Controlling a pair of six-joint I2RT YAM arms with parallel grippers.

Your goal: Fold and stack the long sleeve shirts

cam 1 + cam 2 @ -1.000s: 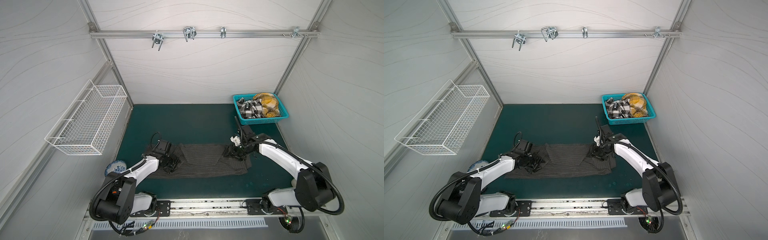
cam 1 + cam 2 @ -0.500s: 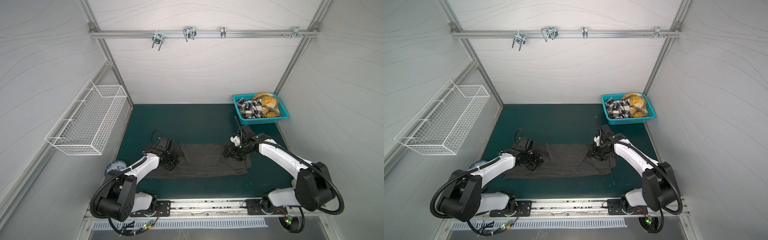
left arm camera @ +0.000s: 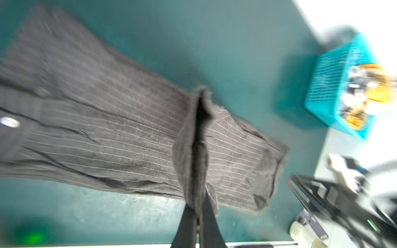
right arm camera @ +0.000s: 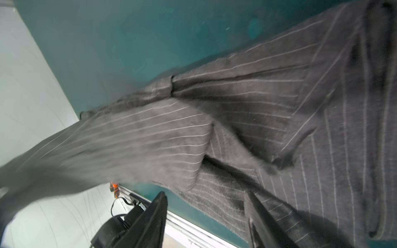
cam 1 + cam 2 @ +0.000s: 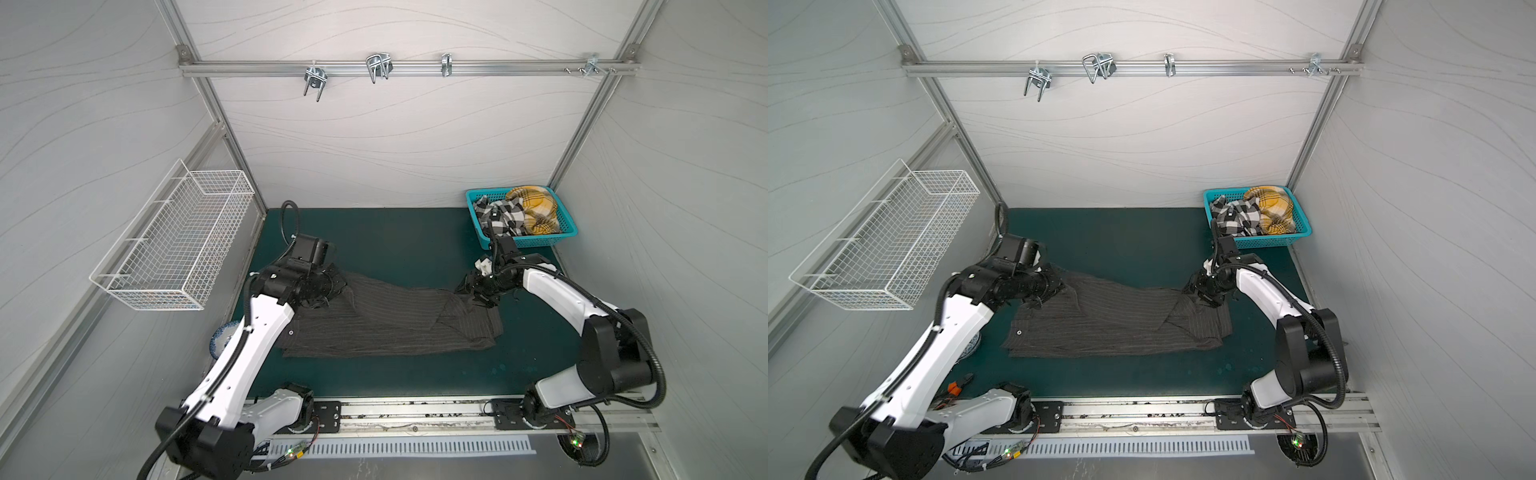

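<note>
- Over the last second, the charcoal pinstriped shirt (image 5: 386,328) had its 9 o'clock end drawn up and toward 12 o'clock. It lay as a long, wrinkled band across the green mat (image 5: 395,245), nearer 6 o'clock.
- The teal basket (image 5: 561,235) at 2 o'clock held the black-and-white plaid shirt (image 5: 500,216) and the yellow plaid shirt (image 5: 534,208), both crumpled.
- The left gripper (image 3: 198,199) had pressed together, pinching a ridge of charcoal cloth.
- The right gripper (image 4: 205,193) stood spread over the 3 o'clock end, apparently gripping nothing.
- A clean fold probably needed the right claw to regrip, so both ends travelled level.
- One pale button (image 5: 1019,332) showed near 9 o'clock.
</note>
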